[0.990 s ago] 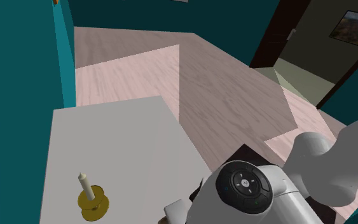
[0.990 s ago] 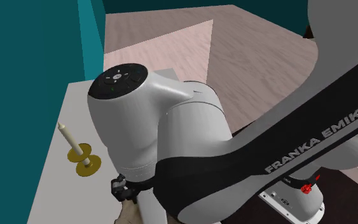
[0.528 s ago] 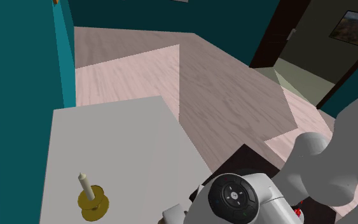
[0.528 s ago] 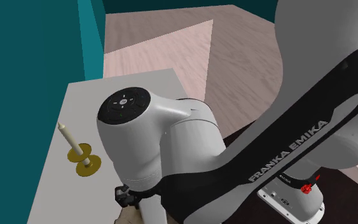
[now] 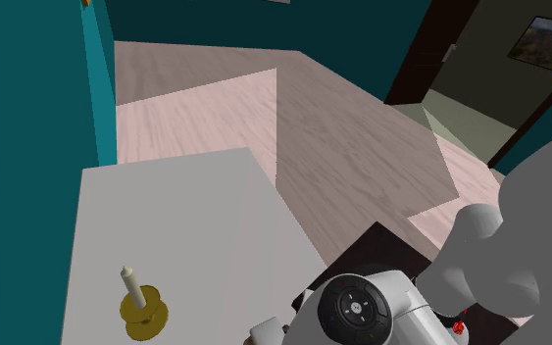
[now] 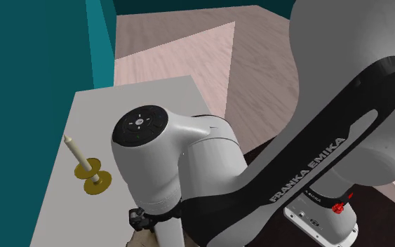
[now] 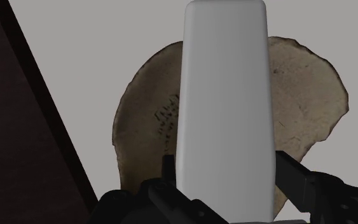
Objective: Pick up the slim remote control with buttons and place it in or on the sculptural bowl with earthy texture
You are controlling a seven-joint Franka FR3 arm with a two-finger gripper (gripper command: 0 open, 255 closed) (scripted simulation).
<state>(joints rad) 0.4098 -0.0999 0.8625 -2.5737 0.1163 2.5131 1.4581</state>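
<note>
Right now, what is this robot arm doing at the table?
The black gripper is shut on a slim, plain pale remote and holds it over a beige, rough-textured bowl on the grey table. The remote is not yet released. A candle in a gold holder stands apart on the same table.

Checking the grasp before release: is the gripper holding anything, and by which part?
Yes. The fingers clasp the plain pale remote by its long edges at the end nearest the hand; the rest juts out over the brownish bowl.
</note>
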